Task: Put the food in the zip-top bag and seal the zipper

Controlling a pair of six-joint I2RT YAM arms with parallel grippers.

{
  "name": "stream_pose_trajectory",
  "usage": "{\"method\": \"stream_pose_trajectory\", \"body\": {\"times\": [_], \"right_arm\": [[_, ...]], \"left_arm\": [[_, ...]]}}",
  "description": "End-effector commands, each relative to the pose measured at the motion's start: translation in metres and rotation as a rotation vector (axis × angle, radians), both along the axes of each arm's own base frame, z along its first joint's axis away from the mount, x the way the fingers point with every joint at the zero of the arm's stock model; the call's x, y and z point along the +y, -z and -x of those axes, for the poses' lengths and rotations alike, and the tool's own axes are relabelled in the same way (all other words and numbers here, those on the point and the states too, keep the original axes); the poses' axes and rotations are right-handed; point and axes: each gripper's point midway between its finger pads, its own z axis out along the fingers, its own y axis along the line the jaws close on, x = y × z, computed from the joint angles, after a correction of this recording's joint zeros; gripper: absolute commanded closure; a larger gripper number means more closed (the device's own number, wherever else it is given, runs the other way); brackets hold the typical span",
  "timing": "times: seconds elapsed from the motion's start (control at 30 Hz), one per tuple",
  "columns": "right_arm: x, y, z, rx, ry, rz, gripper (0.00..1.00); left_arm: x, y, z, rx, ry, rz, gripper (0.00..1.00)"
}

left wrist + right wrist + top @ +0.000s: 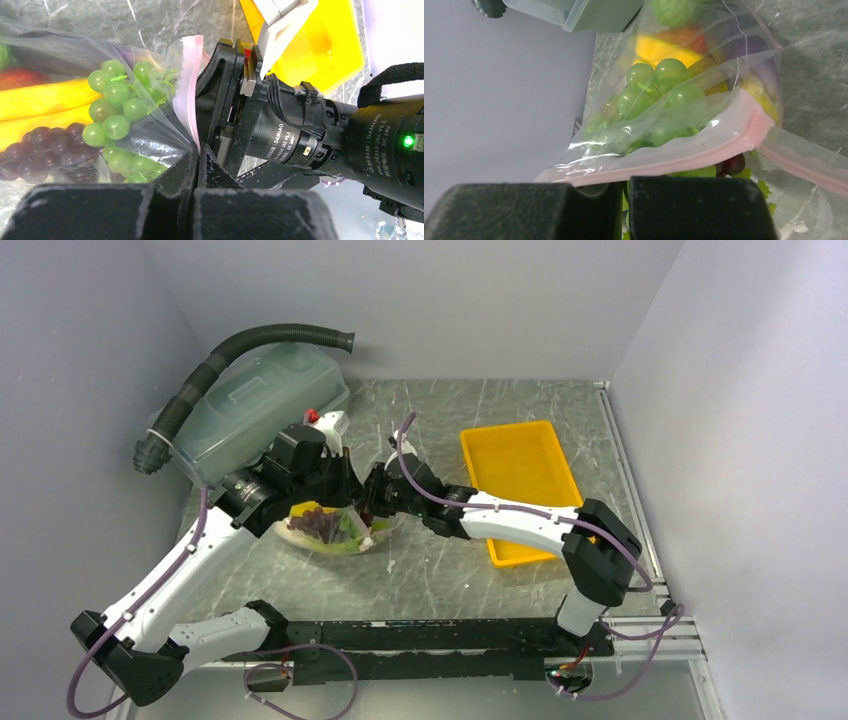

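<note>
My left pincer (194,197) was clamped shut on the pale pink zipper strip (188,67) of the clear floppy plastic bag (50,50). My right pincer (624,210) pinched the same strip just beside it, probably to press the mouth closed. Green toy grapes (116,100) lay inside. Farther along, the strip's two sides looked parted. The yellow plastic tray (520,465) stood well apart, leaving sliding room.
</note>
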Motion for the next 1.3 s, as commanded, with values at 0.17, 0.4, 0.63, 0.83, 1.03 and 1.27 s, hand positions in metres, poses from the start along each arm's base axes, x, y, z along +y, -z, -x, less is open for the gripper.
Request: {"method": "stream_pose_trajectory", "body": {"times": [0.17, 0.4, 0.63, 0.83, 1.03, 1.27], "right_arm": [[0.004, 0.005, -0.029, -0.059, 0.108, -0.022, 0.82], [-0.013, -0.019, -0.028, -0.123, 0.122, -0.018, 0.53], [-0.034, -0.045, -0.020, -0.195, 0.107, 0.012, 0.48], [-0.054, -0.059, -0.012, -0.227, 0.091, 0.052, 0.46], [-0.064, -0.068, -0.001, -0.255, 0.010, 0.133, 0.46], [-0.080, -0.083, 0.008, -0.292, -0.029, 0.188, 0.43]], "left_arm": [[-0.053, -0.082, 0.047, -0.035, 0.265, 0.362, 1.00], [-0.039, -0.083, 0.043, -0.059, 0.200, 0.308, 1.00], [-0.026, -0.083, 0.036, -0.082, 0.126, 0.265, 1.00], [-0.017, -0.086, 0.030, -0.105, 0.067, 0.255, 1.00], [-0.010, -0.086, 0.023, -0.117, 0.006, 0.244, 1.00], [-0.011, -0.086, 0.018, -0.120, -0.012, 0.240, 1.00]]}}
